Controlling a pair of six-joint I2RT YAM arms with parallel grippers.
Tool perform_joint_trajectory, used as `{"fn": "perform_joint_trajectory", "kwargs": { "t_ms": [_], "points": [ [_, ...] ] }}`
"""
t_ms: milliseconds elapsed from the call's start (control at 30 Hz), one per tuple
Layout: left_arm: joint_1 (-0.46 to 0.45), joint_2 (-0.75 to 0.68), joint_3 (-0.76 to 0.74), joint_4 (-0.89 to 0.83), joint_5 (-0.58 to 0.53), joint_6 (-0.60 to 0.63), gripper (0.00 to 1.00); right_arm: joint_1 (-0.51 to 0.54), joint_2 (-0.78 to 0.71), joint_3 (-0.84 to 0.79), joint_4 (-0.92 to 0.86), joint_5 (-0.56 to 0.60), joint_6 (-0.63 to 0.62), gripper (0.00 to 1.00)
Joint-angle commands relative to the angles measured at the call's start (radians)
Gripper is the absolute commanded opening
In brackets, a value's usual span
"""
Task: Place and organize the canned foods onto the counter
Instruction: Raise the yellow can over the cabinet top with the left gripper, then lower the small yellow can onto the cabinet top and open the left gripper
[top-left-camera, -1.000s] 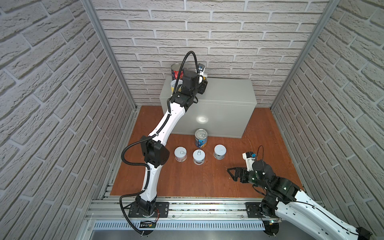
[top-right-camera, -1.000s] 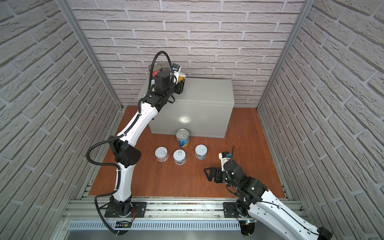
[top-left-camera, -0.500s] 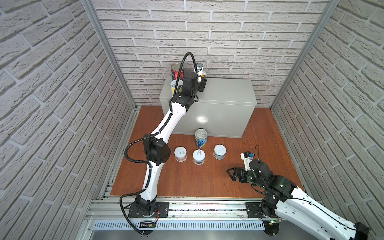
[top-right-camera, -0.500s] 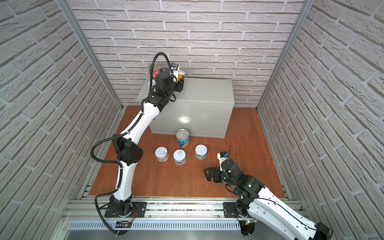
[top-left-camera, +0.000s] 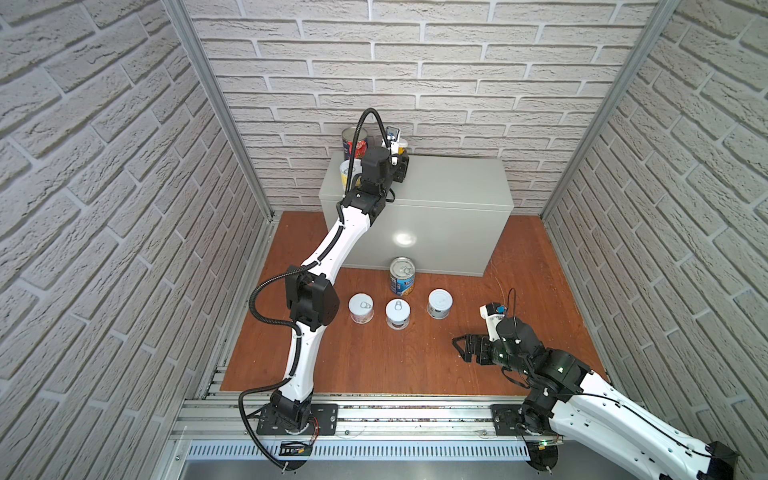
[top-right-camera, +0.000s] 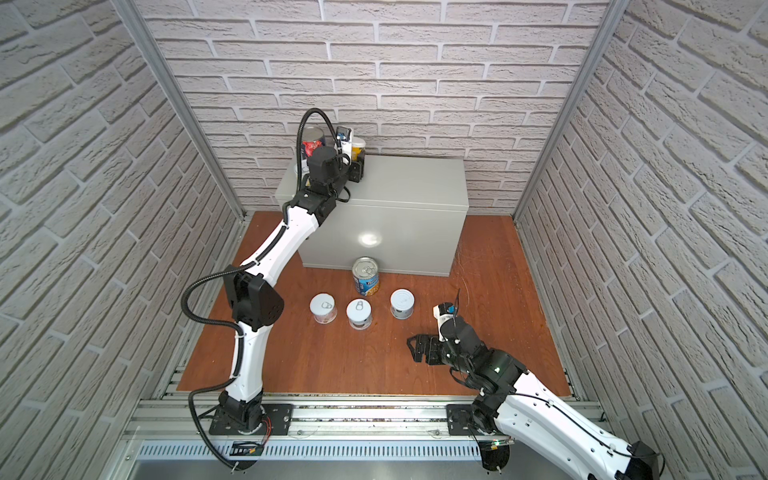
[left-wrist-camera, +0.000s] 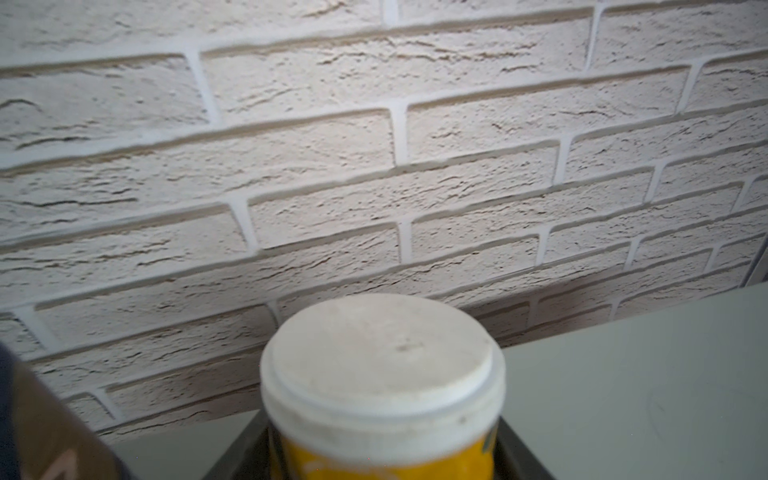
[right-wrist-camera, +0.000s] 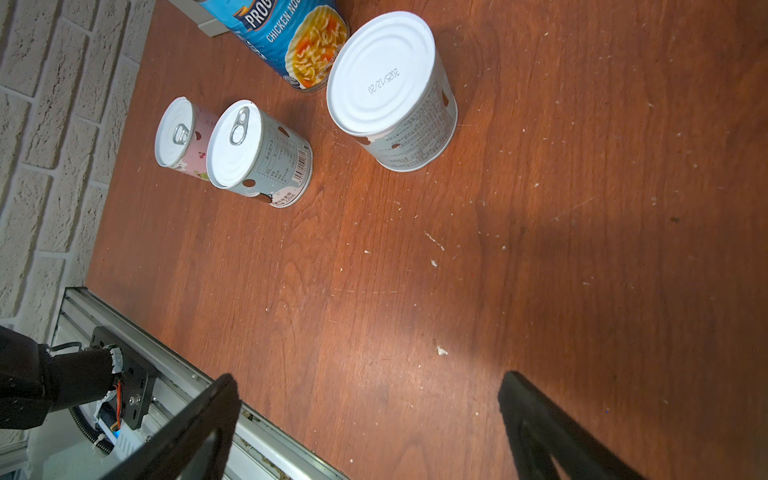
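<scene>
there, the left gripper (top-left-camera: 401, 168) clasps the yellow can (left-wrist-camera: 382, 374) between its jaws at the counter's (top-left-camera: 453, 183) back edge near its left corner; the right gripper (right-wrist-camera: 368, 380) hangs released

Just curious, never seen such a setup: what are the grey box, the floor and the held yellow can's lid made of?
The grey box looks like painted sheet metal: smooth satin faces, a soft glare spot in front. The floor is wood or wood-look board: reddish-brown grain, fine scratches. The lid of the yellow can seems plastic: matte white, thick stepped rim, no pull tab.
</scene>
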Motion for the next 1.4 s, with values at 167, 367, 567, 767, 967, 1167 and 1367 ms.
{"fn": "perform_joint_trajectory", "kwargs": {
  "t_ms": [167, 367, 567, 767, 967, 1167, 1367],
  "points": [
    [0.011, -0.050, -0.120, -0.009, -0.001, -0.008, 0.65, -0.003, -0.010, 0.022, 0.040, 0.010, -0.001, 0.98],
    [0.009, -0.099, -0.205, 0.037, 0.001, -0.033, 0.98, -0.003, -0.010, 0.020, 0.042, 0.003, -0.001, 0.98],
    [-0.011, -0.192, -0.356, 0.119, 0.005, -0.022, 0.98, -0.003, -0.020, 0.018, 0.037, 0.005, -0.001, 0.98],
    [-0.031, -0.263, -0.469, 0.171, -0.031, -0.018, 0.98, -0.003, -0.026, 0.022, 0.031, 0.003, 0.002, 0.98],
    [-0.035, -0.322, -0.546, 0.193, -0.060, -0.016, 0.98, -0.003, -0.038, 0.024, 0.012, 0.011, 0.003, 0.98],
    [-0.049, -0.391, -0.626, 0.222, -0.084, -0.005, 0.98, -0.003, -0.055, 0.038, -0.026, 0.024, -0.004, 0.99],
    [-0.066, -0.439, -0.672, 0.225, -0.111, 0.004, 0.98, -0.004, -0.082, 0.041, -0.056, 0.026, -0.004, 0.98]
  ]
}}
